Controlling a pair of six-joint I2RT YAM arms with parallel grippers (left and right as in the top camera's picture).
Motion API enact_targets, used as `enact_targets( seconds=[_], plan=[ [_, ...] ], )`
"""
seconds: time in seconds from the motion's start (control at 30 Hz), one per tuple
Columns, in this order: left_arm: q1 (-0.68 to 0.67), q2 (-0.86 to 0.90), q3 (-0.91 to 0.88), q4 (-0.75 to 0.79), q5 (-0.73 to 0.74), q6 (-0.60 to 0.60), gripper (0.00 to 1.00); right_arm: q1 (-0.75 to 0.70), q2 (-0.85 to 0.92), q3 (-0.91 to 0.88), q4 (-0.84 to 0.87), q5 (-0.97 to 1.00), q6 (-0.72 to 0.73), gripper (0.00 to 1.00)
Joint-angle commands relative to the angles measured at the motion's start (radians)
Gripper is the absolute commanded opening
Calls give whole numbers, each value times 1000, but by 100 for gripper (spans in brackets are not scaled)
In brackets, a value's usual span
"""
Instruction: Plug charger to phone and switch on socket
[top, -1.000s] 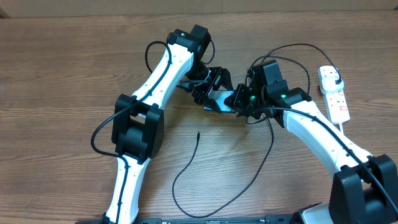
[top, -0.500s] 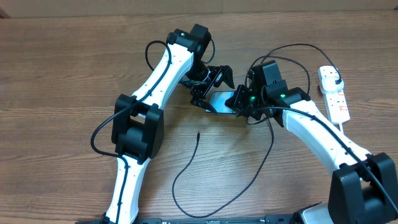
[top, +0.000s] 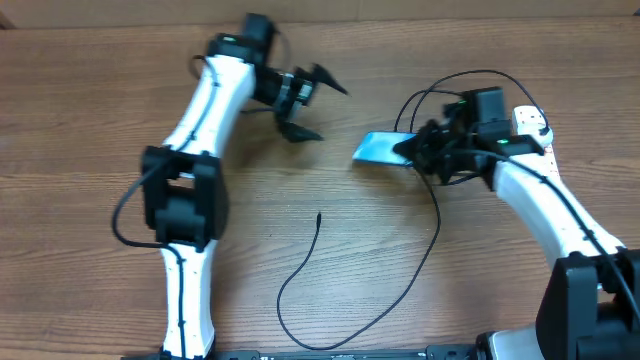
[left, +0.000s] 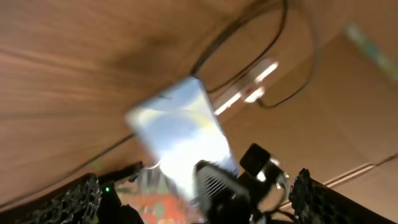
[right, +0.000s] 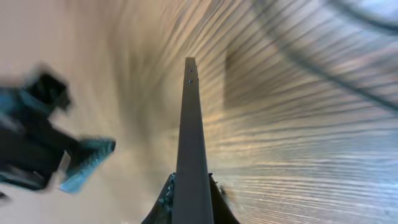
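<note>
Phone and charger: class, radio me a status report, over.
Left claw open, empty. Right claw shut on phone. Tip of charger on table, unplugged.

The right gripper (top: 404, 150) clamps the phone (top: 372, 148); the left gripper (top: 330, 113) gapes, well apart.

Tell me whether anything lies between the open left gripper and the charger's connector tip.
Nothing visible does. Only table lies between the left gripper and the charger tip. The phone sits off to the side, clamped in the right gripper.
</note>
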Motion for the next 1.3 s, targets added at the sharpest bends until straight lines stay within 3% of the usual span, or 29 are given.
enact_targets(
  seconds=[0.0,0.13,0.27,0.47,0.8,1.1,1.27],
  plan=[
    [28,-23,23,-24,2,99,100,-55,-3,20,10,-70,233,4],
    [24,-35,23,-17,-69,62,100,-75,-3,20,71,-108,461,4],
    [-8,-38,23,4,-103,-84,100,-53,-3,20,209,-133,647,4],
    [-67,-38,23,159,-123,-251,100,2,-3,20,400,-127,898,4],
    [-84,-46,23,330,-154,-328,100,16,-3,20,425,-111,937,4],
    [-132,-203,27,315,-446,-335,100,21,-3,20,508,-74,959,4],
    [-162,-241,27,298,-476,-348,100,40,-3,20,557,-65,984,4]
  ],
)
